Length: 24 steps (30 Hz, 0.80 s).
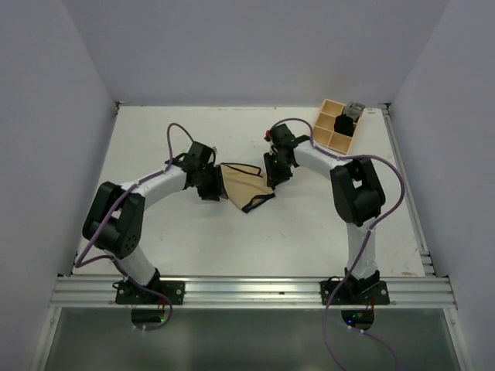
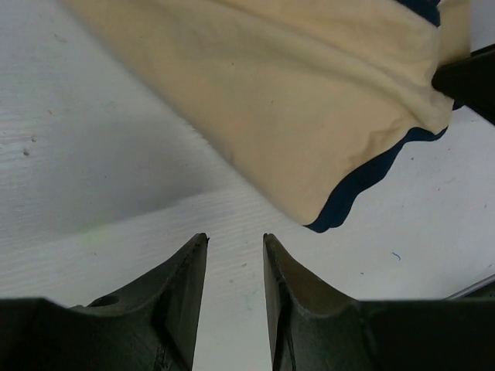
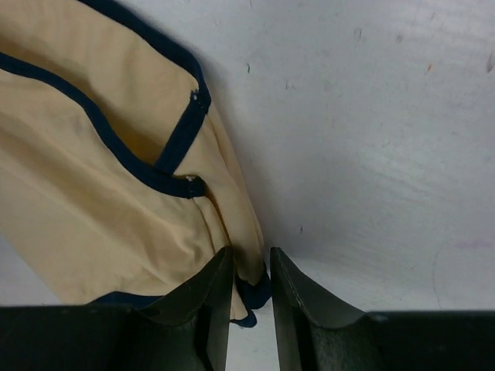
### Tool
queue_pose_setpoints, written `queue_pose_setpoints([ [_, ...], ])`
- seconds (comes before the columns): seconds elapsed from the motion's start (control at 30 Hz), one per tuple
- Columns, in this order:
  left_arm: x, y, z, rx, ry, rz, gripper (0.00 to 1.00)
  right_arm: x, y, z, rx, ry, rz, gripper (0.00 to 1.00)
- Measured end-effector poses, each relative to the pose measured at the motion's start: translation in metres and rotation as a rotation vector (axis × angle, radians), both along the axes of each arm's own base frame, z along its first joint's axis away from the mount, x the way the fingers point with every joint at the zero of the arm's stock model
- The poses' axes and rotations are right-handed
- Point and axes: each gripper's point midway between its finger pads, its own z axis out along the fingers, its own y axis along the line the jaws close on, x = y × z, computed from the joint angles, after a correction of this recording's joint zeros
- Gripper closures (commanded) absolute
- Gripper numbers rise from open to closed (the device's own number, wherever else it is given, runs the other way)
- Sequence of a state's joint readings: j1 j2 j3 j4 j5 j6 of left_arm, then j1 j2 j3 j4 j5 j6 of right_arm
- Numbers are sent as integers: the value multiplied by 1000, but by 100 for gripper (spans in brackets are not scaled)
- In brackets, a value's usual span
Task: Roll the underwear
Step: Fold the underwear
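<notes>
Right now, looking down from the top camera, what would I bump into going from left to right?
left gripper → underwear → right gripper → wooden tray

Underwear (image 1: 244, 188) tan-beige, navy trim; table (image 1: 294, 239) white; tray (image 1: 331, 103) pale wood.

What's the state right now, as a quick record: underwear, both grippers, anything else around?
underwear: tan with dark trim, unrolled, spread between the two grippers
left gripper: fingers a narrow gap apart, nothing between them; underwear just ahead, not touching
right gripper: part open at the underwear's trimmed edge
tray: wooden, far right corner, dark item in one compartment
rolling: not yet started
</notes>
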<state>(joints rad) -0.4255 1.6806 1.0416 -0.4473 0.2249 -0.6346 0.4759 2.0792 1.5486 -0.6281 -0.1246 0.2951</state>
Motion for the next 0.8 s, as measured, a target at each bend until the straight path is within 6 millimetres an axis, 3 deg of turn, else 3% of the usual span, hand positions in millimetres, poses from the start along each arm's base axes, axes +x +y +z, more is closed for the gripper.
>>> queue_pose_setpoints([
  [0.17, 4, 1, 20, -23, -55, 7, 60, -19, -2, -9, 27, 32, -6, 86],
  [0.33, 6, -1, 42, -57, -117, 1, 60, -49, -4, -12, 67, 68, -47, 88],
  [0.47, -8, 5, 39, -55, -112, 1, 60, -85, 6, -10, 69, 99, -48, 77],
  [0.6, -26, 13, 30, -43, -82, 4, 60, -116, 16, 5, 75, 110, -51, 66],
  [0.8, -38, 18, 22, -34, -60, 4, 60, -105, 6, 38, 64, 55, -140, 65],
])
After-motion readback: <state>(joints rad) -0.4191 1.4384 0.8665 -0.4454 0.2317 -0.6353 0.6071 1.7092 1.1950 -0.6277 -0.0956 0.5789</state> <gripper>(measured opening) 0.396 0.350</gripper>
